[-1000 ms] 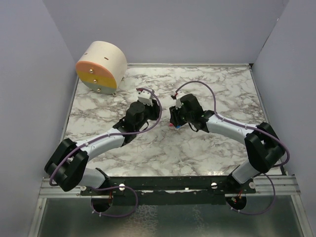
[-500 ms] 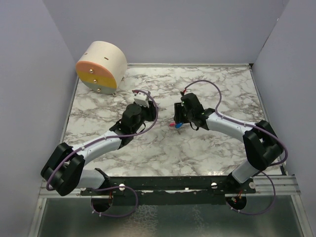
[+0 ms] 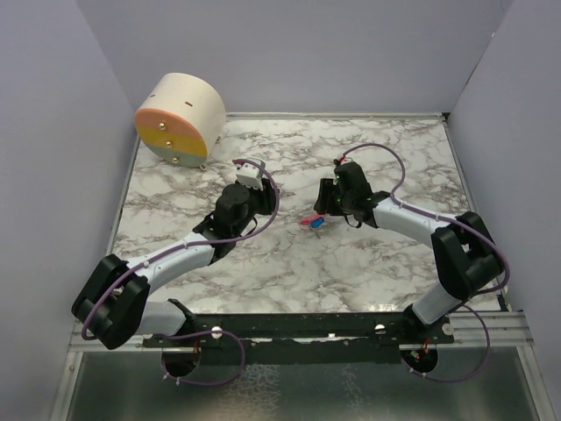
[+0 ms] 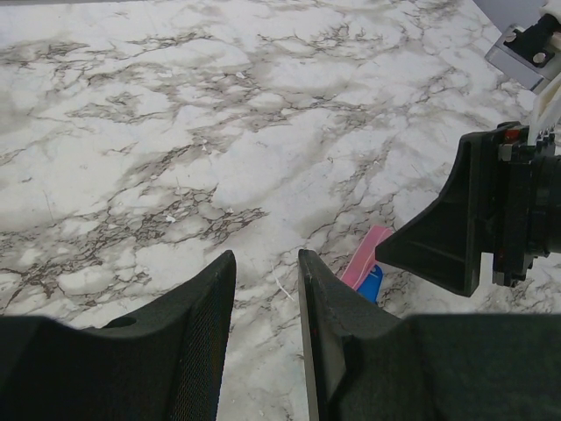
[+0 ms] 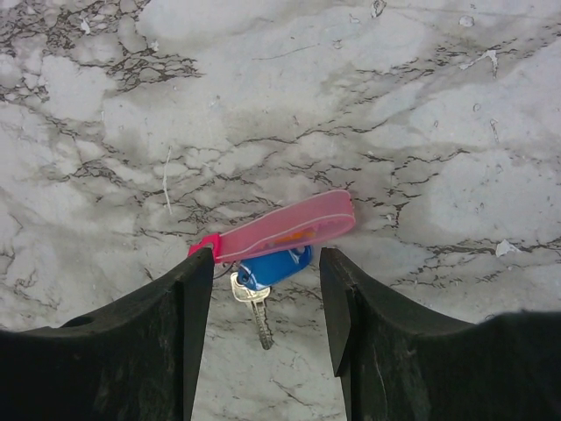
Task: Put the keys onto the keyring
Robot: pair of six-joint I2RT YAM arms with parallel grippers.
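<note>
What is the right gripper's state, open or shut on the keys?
Open. The right gripper shows its fingers apart in its wrist view, and the silver key lies flat on the marble table between them, unclamped.

White marble table, veined grey. A translucent pink strip, red at its 9 o'clock end. At its 6 o'clock, a blue tag and a silver key. At the table's 10 o'clock, a cream drum faced orange and yellow. Purple cables.
</note>
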